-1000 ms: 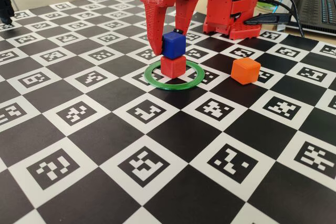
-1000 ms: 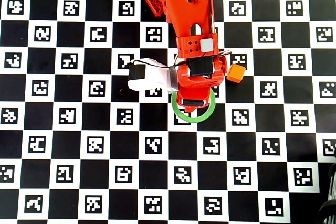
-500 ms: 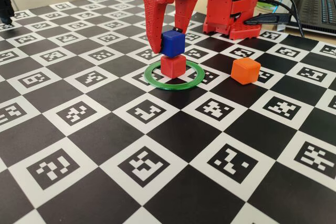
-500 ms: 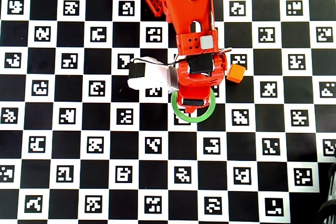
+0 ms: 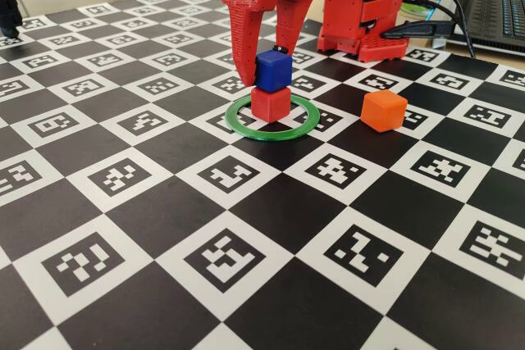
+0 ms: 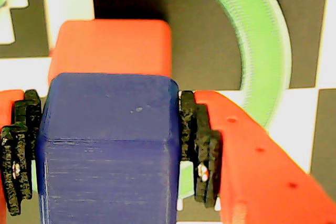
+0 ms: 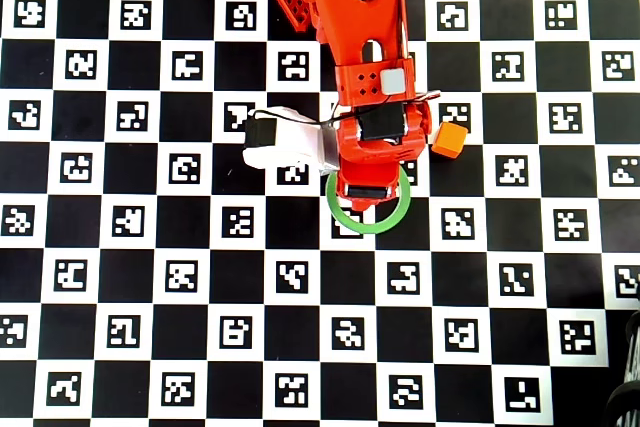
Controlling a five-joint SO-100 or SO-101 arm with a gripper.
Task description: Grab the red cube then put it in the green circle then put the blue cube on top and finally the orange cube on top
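Covering the counter [image 5: 246,284] is a black-and-white checkerboard mat, each white square printed with a small fiducial marker. At about 1 o'clock in the fixed view, past the mat's far edge, a dark laptop [image 5: 496,14] sits with black cables running toward the red arm base [image 5: 361,10]; a wooden floor shows beyond at 11 o'clock.

The green circle [image 5: 273,117] lies flat on the mat near the middle of the far half in the fixed view. Inside it stands the red cube [image 5: 271,103], and the blue cube [image 5: 271,70] sits directly above it, the two touching or very nearly so, with the blue one turned slightly relative to the red. In the overhead view only the lower arc of the green circle [image 7: 372,223] shows, the arm covering the rest and both stacked cubes.

The end effector [image 5: 264,63] comes down from above and pinches the blue cube between its red fingers; in the wrist view the black ribbed pads [image 6: 199,153] press against both side faces of the blue cube [image 6: 107,145], with the red cube [image 6: 110,45] beyond it and the ring [image 6: 257,51] curving at 2 o'clock.

The orange cube [image 5: 384,111] rests on the mat outside the ring, at 3 o'clock from the stack in the fixed view, apart from it. Overhead, the orange cube [image 7: 449,139] lies at 1 o'clock from the ring, just beside the arm.
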